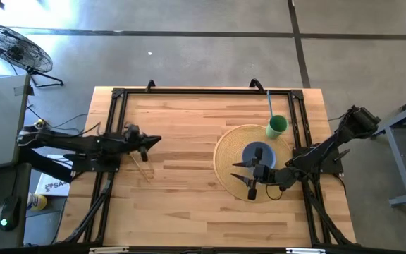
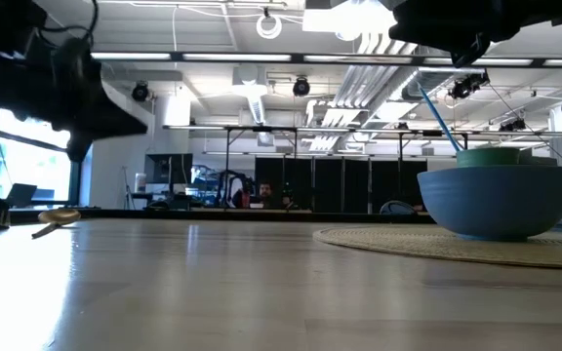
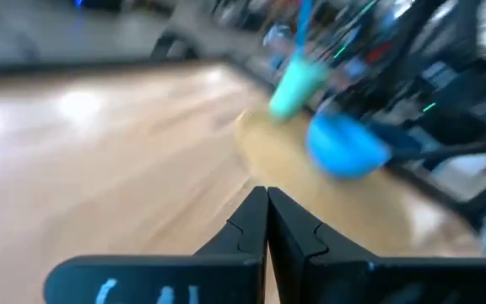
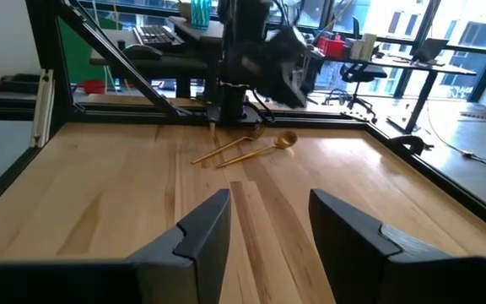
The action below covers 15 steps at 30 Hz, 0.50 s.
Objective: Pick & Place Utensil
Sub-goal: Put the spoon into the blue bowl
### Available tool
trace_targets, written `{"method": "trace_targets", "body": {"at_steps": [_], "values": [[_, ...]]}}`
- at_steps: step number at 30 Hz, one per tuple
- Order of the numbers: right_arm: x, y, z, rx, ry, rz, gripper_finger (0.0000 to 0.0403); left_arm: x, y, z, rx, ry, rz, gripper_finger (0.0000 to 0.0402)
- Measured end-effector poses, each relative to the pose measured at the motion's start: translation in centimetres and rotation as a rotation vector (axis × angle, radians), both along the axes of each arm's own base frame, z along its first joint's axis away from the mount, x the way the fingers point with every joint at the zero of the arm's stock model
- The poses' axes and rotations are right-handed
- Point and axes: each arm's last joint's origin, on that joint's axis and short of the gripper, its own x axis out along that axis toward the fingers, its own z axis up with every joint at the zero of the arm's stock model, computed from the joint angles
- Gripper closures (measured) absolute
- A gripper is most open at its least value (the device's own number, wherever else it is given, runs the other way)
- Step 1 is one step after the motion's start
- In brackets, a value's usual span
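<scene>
Wooden plank table [image 4: 99,211] carries slim golden metal utensils [image 4: 241,149]: light, stiff, slippery; grasp mid-handle. Left gripper [image 1: 154,141] jaws closed; right gripper [image 1: 249,176] jaws apart, empty.

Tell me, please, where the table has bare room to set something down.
Bare wood runs between the metal utensils by the left gripper and the woven mat. The mat is crowded: blue bowl, green cup, right gripper above.

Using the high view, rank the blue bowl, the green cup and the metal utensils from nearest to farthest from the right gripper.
From the right gripper:
1. Blue bowl, on the round woven mat, right beside the fingers.
2. Green cup holding a blue straw, at the mat's far edge.
3. Metal utensils, across the table by the left gripper.
</scene>
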Motion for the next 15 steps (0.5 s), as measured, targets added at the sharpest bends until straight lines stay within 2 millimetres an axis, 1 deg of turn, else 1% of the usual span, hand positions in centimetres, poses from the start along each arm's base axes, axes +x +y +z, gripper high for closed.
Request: {"method": "trace_targets", "body": {"at_steps": [3, 6, 11, 15], "values": [[0.0, 0.0, 0.1, 0.004, -0.006, 0.000, 0.0247, 0.7, 0.1, -0.9, -0.076, 0.082, 0.063, 0.0401], [0.0, 0.0, 0.1, 0.004, -0.006, 0.000, 0.0247, 1.6, 0.1, -1.3, -0.144, 0.146, 0.122, 0.0401], [0.0, 0.0, 0.1, 0.004, -0.006, -0.001, 0.0247, 4.0, -0.4, -0.1, -0.170, 0.222, 0.105, 0.0401], [0.0, 0.0, 0.1, 0.004, -0.006, 0.000, 0.0247, 6.0, -1.6, 1.2, -0.196, 0.369, 0.108, 0.0401]]}}
